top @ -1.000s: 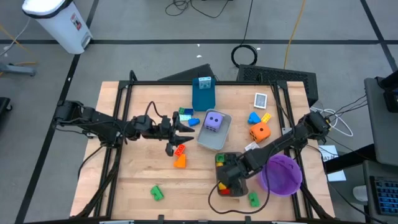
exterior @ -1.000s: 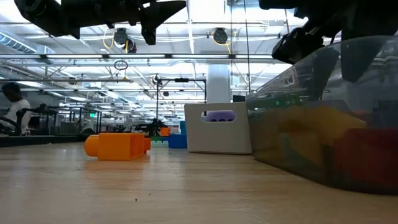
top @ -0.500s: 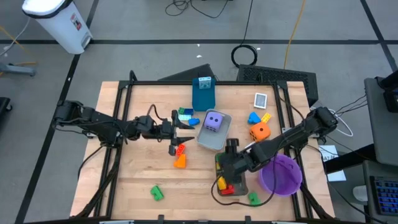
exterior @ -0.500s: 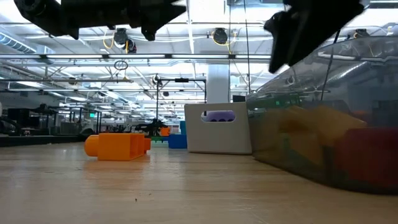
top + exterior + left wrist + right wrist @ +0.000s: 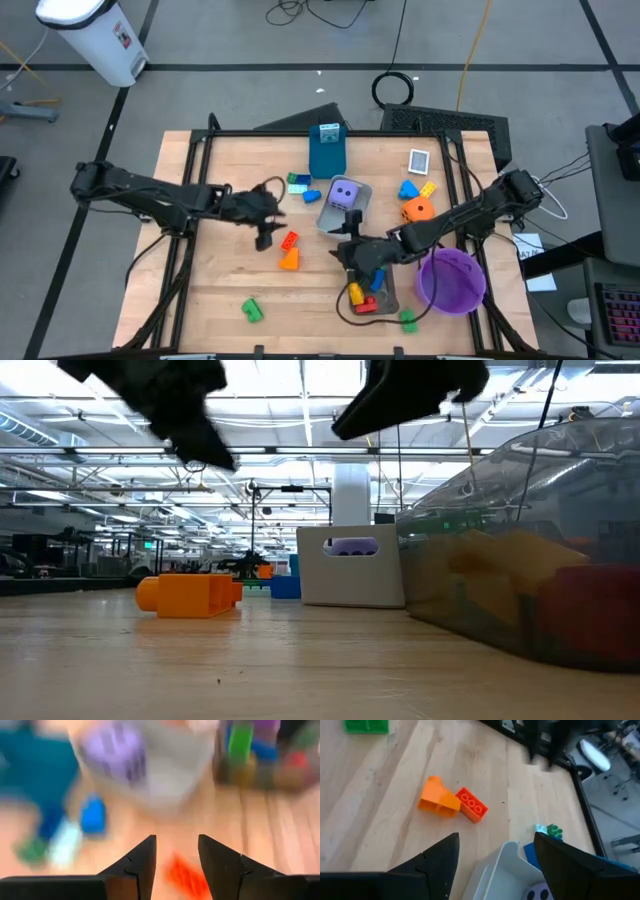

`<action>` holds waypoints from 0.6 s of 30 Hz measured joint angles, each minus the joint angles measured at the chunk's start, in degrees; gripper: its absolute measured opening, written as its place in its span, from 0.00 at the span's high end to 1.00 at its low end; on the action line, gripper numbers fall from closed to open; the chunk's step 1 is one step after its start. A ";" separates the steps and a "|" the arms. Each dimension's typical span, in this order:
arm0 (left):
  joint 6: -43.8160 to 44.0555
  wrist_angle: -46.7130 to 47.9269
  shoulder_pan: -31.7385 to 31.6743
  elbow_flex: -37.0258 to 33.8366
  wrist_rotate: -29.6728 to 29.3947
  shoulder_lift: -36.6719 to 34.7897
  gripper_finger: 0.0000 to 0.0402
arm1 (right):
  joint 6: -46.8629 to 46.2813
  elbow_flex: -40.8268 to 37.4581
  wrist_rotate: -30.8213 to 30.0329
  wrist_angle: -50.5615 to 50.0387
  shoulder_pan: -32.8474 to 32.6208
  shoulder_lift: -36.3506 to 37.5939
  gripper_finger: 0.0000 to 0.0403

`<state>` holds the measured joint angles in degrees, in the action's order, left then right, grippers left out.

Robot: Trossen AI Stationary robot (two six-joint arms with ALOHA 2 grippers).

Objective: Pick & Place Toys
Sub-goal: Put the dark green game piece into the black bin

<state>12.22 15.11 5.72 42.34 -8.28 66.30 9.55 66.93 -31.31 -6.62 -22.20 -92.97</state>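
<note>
A red brick and an orange brick lie side by side mid-table; the right wrist view shows them as red brick and orange brick. My left gripper hovers open just left of them, tipped downward, with the red brick below its fingers. My right gripper is open and empty, above the gap between the grey tray holding the purple die and the clear tray of bricks. An orange die sits at the right.
A purple bowl stands near the right edge beside the clear tray. A teal box stands at the back. Loose bricks lie about: green, green, blue, yellow, blue and green.
My left gripper has sunk lower, shifted slightly toward the table's left edge and tipped from level to slanting down over the red brick. My right gripper has risen from over the clear tray, moved toward the far left, and swung from pointing down to a slant.
</note>
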 joint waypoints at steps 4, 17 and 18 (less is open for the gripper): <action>10.47 7.95 3.62 0.01 2.17 0.44 0.64 | 1.92 -4.33 0.17 4.73 0.35 0.01 0.38; 22.09 4.82 13.99 -0.01 -13.07 1.47 0.67 | 6.96 -10.99 0.04 19.74 -0.19 -0.02 0.38; 20.53 4.96 13.49 -0.01 -14.43 1.39 0.67 | 7.56 -10.99 0.05 20.23 -0.19 -0.02 0.38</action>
<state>32.75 20.07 19.21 42.33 -22.71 67.70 17.11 55.94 -31.26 13.61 -22.39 -92.99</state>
